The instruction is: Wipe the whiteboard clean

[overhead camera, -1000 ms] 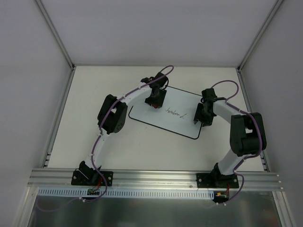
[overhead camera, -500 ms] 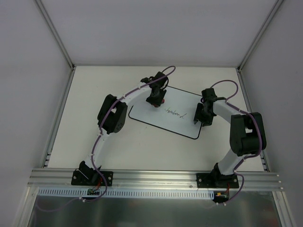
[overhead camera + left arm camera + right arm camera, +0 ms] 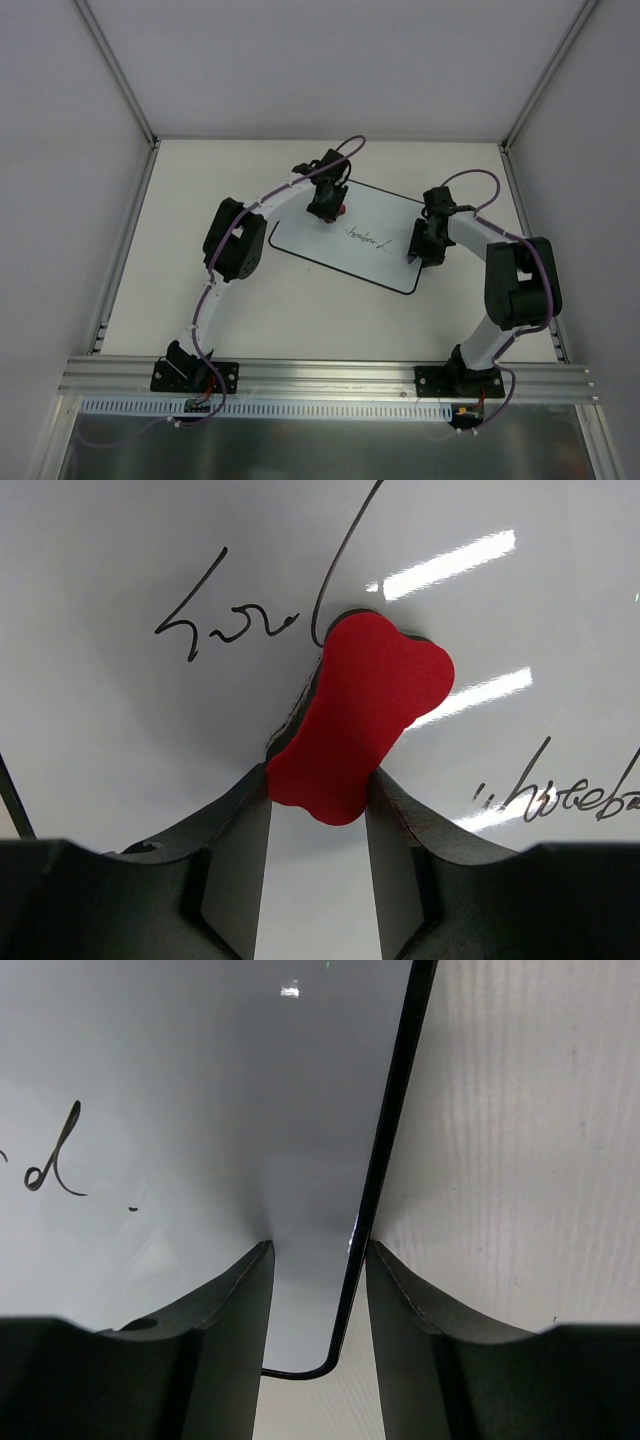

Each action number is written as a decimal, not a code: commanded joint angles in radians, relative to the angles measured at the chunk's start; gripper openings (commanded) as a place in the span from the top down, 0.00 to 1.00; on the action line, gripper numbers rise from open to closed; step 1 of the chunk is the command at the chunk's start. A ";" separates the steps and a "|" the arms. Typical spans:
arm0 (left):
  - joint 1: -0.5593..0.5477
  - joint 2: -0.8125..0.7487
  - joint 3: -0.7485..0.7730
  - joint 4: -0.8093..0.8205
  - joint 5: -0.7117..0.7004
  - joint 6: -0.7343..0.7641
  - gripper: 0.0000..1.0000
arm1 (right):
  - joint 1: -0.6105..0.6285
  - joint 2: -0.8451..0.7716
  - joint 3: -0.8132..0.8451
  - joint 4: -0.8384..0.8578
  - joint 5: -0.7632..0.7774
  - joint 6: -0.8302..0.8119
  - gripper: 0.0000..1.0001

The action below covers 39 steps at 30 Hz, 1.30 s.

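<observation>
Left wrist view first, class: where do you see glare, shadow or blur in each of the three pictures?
Left wrist view: bright streaks of glare on the whiteboard beside the red eraser, with soft shadow under it; right wrist view: a small glint near the top and the near fingers blurred; top view: even light, and the writing too small to read.

The whiteboard bears dark cursive handwriting, too scrawled to read.

My left gripper is hiding most of the eraser from above. The writing there is looking too small to read.
</observation>
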 commanded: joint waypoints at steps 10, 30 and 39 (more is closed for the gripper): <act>0.088 -0.083 -0.068 0.005 -0.023 -0.025 1.00 | 0.165 -0.038 -0.078 -0.050 -0.100 0.102 0.57; 0.208 0.037 0.099 0.000 0.029 0.064 1.00 | 0.207 -0.071 -0.092 -0.039 -0.062 0.080 0.54; 0.185 0.025 0.079 -0.001 0.068 0.081 0.81 | 0.213 -0.072 -0.087 -0.042 -0.058 0.060 0.52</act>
